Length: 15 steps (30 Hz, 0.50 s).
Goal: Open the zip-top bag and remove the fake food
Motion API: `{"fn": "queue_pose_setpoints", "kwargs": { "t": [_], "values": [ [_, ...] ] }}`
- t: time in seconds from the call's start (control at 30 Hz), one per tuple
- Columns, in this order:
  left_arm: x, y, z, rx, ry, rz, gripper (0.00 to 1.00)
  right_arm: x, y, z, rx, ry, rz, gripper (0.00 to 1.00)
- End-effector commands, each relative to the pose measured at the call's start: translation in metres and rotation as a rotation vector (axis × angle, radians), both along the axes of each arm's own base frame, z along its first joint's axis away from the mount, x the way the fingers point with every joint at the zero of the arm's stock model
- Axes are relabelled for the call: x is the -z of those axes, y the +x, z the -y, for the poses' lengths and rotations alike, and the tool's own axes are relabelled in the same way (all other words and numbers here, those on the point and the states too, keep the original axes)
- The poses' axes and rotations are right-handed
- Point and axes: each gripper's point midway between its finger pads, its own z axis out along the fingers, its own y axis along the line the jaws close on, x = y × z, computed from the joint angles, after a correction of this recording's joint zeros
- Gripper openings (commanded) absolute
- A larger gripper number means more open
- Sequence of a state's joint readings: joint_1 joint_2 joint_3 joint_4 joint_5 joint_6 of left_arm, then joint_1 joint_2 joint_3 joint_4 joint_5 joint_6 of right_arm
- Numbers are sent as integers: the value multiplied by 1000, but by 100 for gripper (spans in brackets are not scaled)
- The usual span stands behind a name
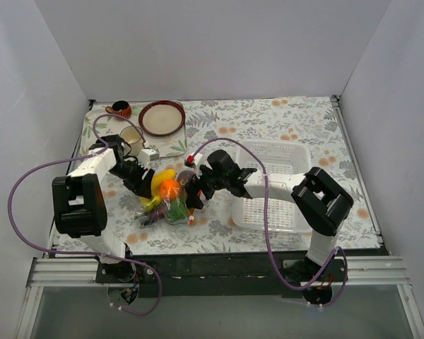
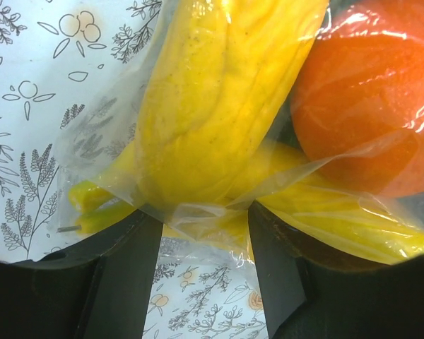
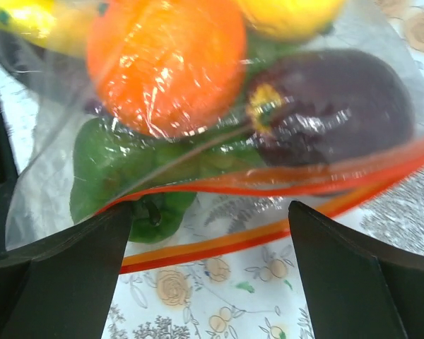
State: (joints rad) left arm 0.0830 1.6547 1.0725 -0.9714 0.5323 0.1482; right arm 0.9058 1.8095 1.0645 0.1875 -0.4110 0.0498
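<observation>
The clear zip-top bag (image 1: 171, 209) lies on the flowered cloth between my two grippers. It holds the fake food: yellow bananas (image 2: 212, 92), an orange (image 3: 166, 56), a dark purple eggplant (image 3: 332, 106) and a green pepper (image 3: 120, 169). My left gripper (image 1: 150, 185) is at the bag's banana end. Its jaws stand apart, with a loose fold of plastic (image 2: 198, 219) hanging between the tips. My right gripper (image 1: 195, 196) is open at the zip end. The orange-red zip strip (image 3: 219, 240) is parted into two lines, and the upper one touches a fingertip (image 3: 124, 212) of that gripper.
A white perforated basket (image 1: 275, 187) stands just right of the bag, under my right arm. A tray (image 1: 99, 121) at the back left holds a brown bowl (image 1: 162, 118), a pale cup (image 1: 132, 138) and a small brown cup (image 1: 120, 109). White walls enclose the table.
</observation>
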Motion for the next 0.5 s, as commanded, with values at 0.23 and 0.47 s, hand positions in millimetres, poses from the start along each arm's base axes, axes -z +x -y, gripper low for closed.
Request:
{"fn": "queue_pose_setpoints", "kwargs": {
  "t": [0.23,0.47],
  "values": [
    [22,-7,-32,56,174,-29,53,3,80,-16,248,-64,231,99],
    [24,-8,-35,78,192,-33,53,6,37,-38,14,40,113,99]
  ]
}}
